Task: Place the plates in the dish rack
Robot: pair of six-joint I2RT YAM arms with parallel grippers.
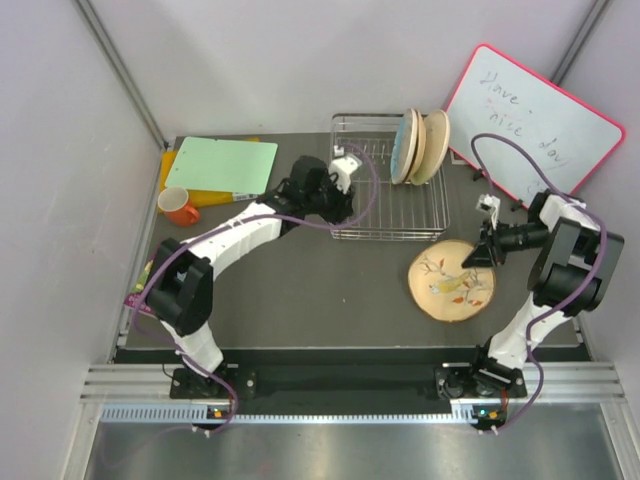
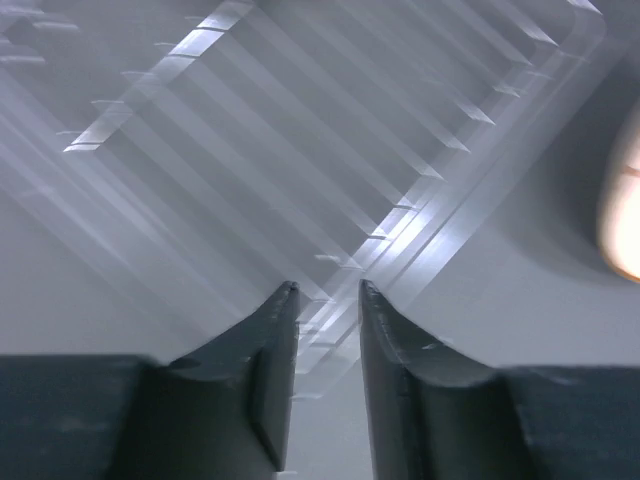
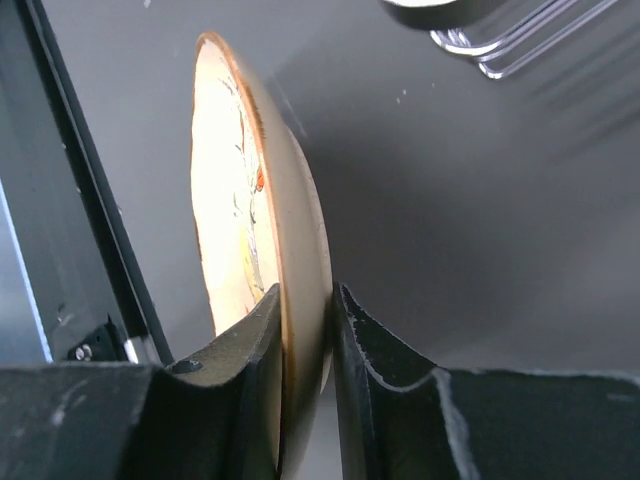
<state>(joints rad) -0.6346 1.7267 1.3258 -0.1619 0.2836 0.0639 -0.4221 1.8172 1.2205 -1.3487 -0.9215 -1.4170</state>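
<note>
right gripper [image 3: 305,295] pinches the rim of the peach plate [image 1: 452,282], held up off the table [image 1: 330,300] in front of the dish rack [image 1: 390,237]; left gripper [image 2: 328,288] part-open, empty (over the rack). squeeze firmly before tilting it upright.

Pale lilac-white walls [image 1: 300,60] enclose a dark grey table [image 1: 330,290], evenly lit.

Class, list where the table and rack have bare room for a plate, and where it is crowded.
Free: rack slots between the left arm and three standing plates; table between rack, left arm and flat plate. Crowded: right side, among whiteboard, right arm and that plate.
</note>
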